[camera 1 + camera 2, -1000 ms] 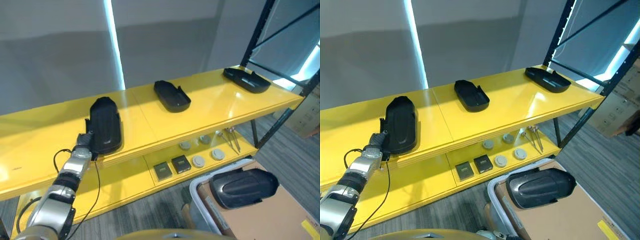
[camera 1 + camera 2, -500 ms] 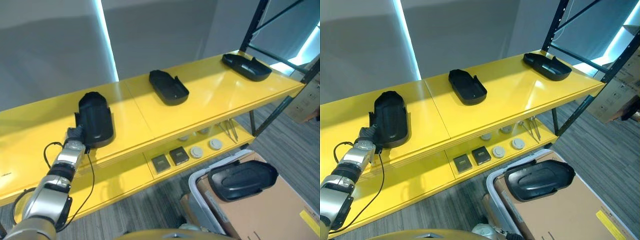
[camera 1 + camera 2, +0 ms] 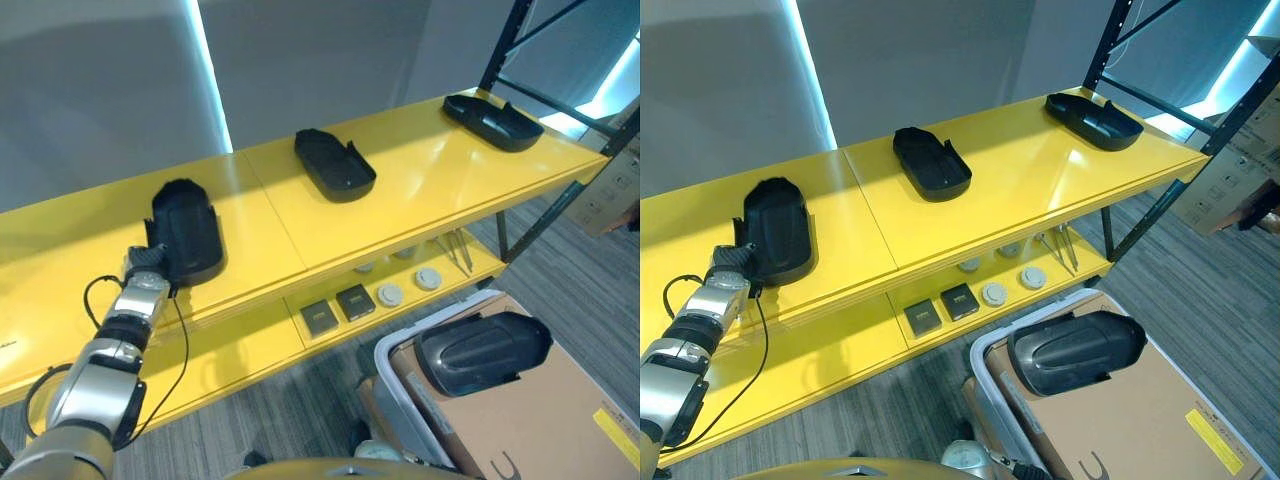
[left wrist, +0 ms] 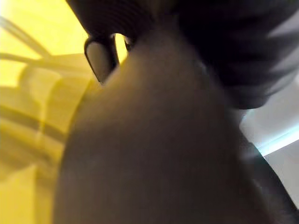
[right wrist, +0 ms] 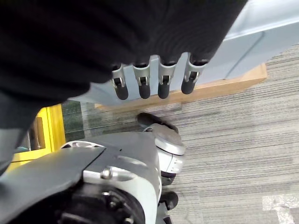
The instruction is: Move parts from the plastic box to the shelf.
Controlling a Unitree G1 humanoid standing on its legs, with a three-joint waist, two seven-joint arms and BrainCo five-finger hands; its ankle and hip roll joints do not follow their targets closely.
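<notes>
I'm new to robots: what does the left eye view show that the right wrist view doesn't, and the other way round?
Left eye view: the yellow shelf with three black parts on its top level, left, middle and right, the left hand at the left one, and another part lying in the plastic box.
Right wrist view: the right hand, fingers relaxed and holding nothing.
Shared: the grey carpet and a bit of yellow shelf.

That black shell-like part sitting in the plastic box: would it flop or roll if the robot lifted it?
The black part looks like rigid moulded plastic, so probably stiff. Hollow-looking, likely light for its size. Its long, flattish shape seems unlikely to roll, though the smooth surface may be slippery.
</notes>
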